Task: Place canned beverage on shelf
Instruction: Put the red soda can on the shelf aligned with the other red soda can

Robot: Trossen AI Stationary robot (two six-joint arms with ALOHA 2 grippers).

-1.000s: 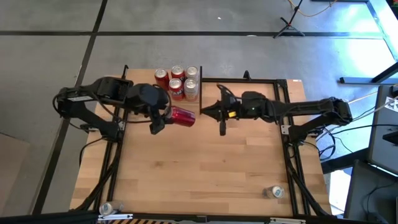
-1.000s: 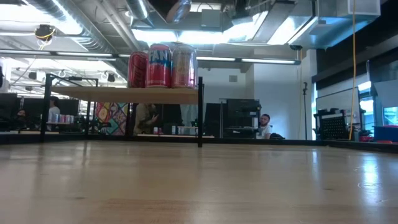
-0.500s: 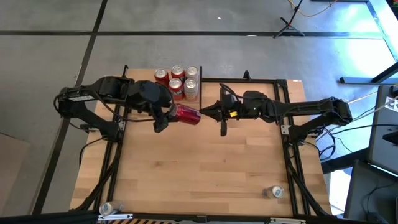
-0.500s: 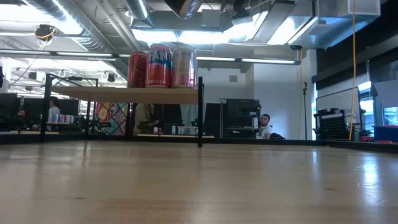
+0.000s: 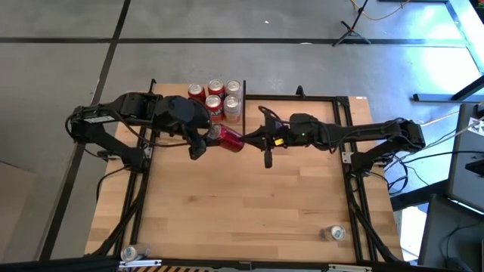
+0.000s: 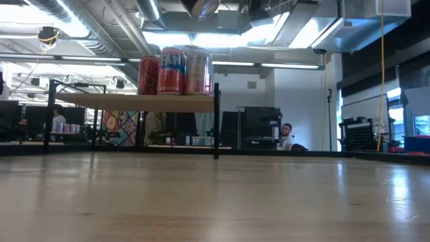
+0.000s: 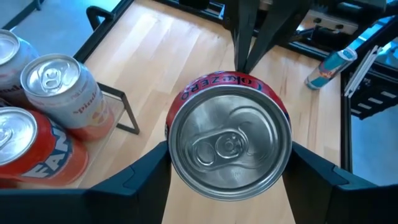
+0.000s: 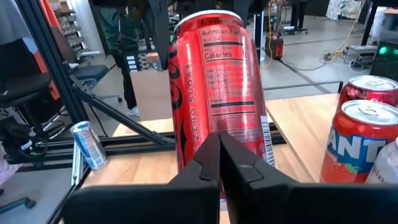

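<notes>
My left gripper point(image 5: 203, 143) is part open around a red can point(image 5: 229, 140), held high above the table in front of the shelf point(image 5: 172, 94). The can's silver top point(image 7: 230, 146) faces the left wrist camera. My right gripper point(image 5: 248, 138) is shut, with its tips right at the can's far end; in the right wrist view point(image 8: 221, 158) they lie in front of the can's label point(image 8: 227, 81). The shelf point(image 6: 134, 101) stands on thin black posts at the table's far left. Several cans point(image 5: 215, 98) stand upright on it. My left gripper pinches the red can's side wall near its top end point(image 7: 177, 134) between its two fingers point(image 7: 146, 171), one on each side. The fingers come from the table's left, along the can. The can is lifted clear and tilted, with its bottom toward my right gripper. My right gripper's shut tips stand against the can's lower side point(image 8: 205, 140); whether they touch it, I cannot tell.
A can point(image 5: 335, 233) stands on the tabletop near the front right, and another point(image 5: 130, 253) stands at the front left corner. Black frame rails run along the table's left and right sides. People sit in the room beyond the table point(image 6: 287, 134).
My left gripper has carried the red can a little toward the table's right and far edge, toward my right gripper, and the can has turned slightly. My right gripper has moved a little toward the table's left, closing on the can's end.
</notes>
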